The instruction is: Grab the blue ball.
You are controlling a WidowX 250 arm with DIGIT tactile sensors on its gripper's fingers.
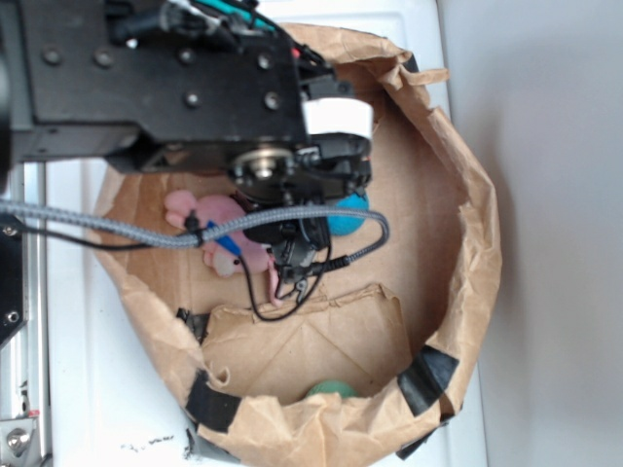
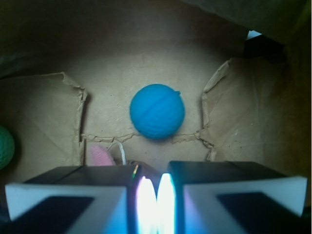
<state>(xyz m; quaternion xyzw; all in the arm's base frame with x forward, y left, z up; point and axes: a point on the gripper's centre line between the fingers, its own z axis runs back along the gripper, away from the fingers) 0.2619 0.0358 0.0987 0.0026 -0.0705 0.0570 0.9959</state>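
Observation:
The blue ball [image 2: 157, 111] lies free on the brown paper floor of the bag, ahead of my gripper [image 2: 156, 170] in the wrist view. The two jaw blocks stand almost together with only a thin bright slit between them, and nothing is held. In the exterior view the ball [image 1: 348, 216] shows as a teal patch just right of the arm's dark wrist [image 1: 292, 233]. The wrist hides the fingertips there.
A pink plush [image 1: 209, 229] lies left of the wrist, and a bit of it [image 2: 100, 156] shows by the left jaw. A green ball [image 1: 331, 389] sits near the bag's front wall [image 1: 292, 418], at the left edge of the wrist view [image 2: 5, 146]. The crumpled paper bag walls [image 1: 467, 224] ring everything.

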